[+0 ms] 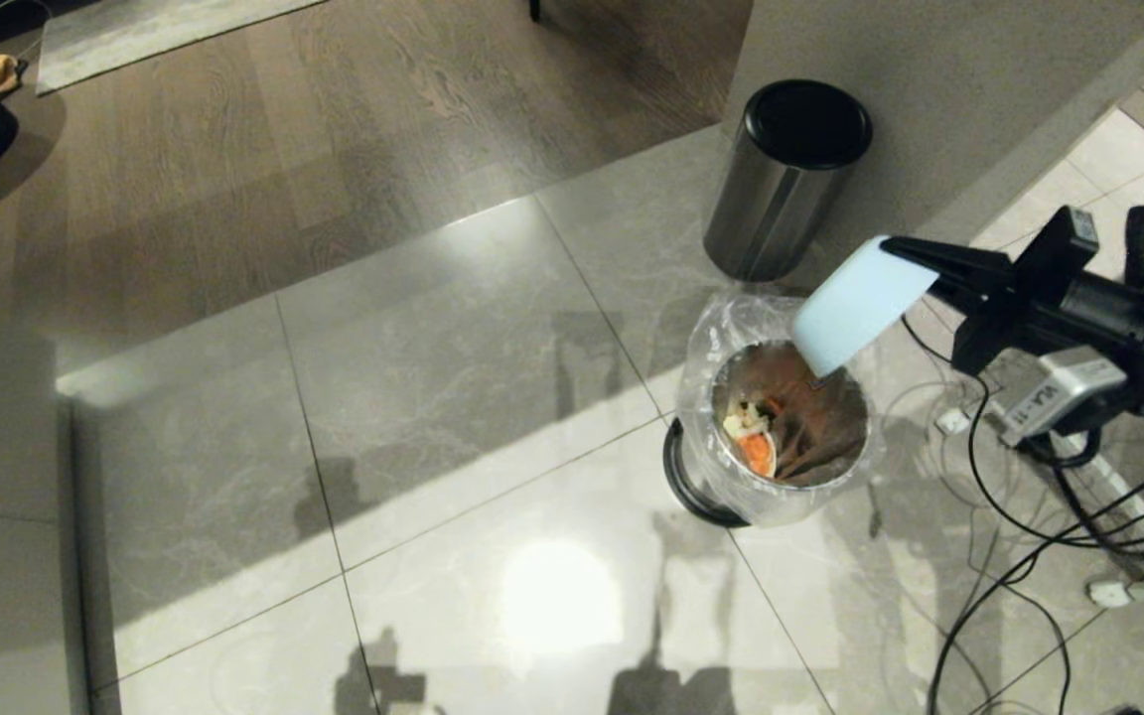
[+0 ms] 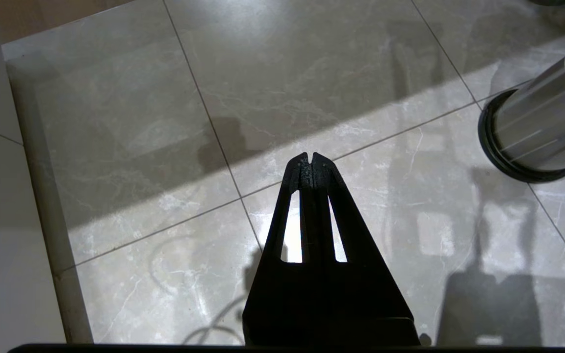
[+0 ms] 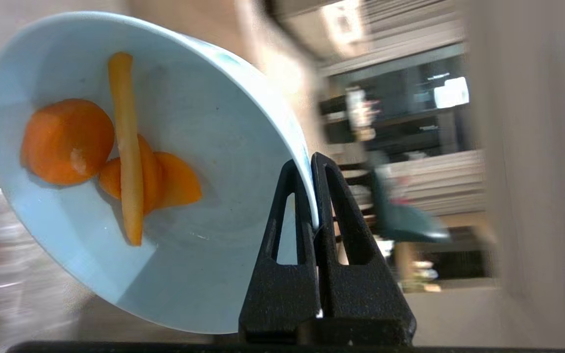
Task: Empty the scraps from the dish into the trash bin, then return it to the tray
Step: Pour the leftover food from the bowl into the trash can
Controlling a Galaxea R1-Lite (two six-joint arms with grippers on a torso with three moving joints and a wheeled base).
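My right gripper (image 1: 892,245) is shut on the rim of the dish (image 1: 860,303), a light-blue bowl held tipped above the far right edge of the trash bin (image 1: 699,427). In the right wrist view the gripper (image 3: 307,164) pinches the dish (image 3: 204,147) wall, and the scraps (image 3: 66,142), orange carrot slices and one yellowish strip (image 3: 126,147), lie against its inside. Orange and whitish food bits (image 1: 756,442) lie inside the bag-lined bin. My left gripper (image 2: 310,157) hangs shut and empty over the floor tiles, left of the bin (image 2: 532,132). The tray is out of view.
A steel cylinder with a black lid (image 1: 786,179) stands just behind the bin, against a grey wall (image 1: 949,89). Black cables (image 1: 1009,556) run over the tiles at the right, by the legs of a white stand. Wooden flooring (image 1: 234,129) lies farther back left.
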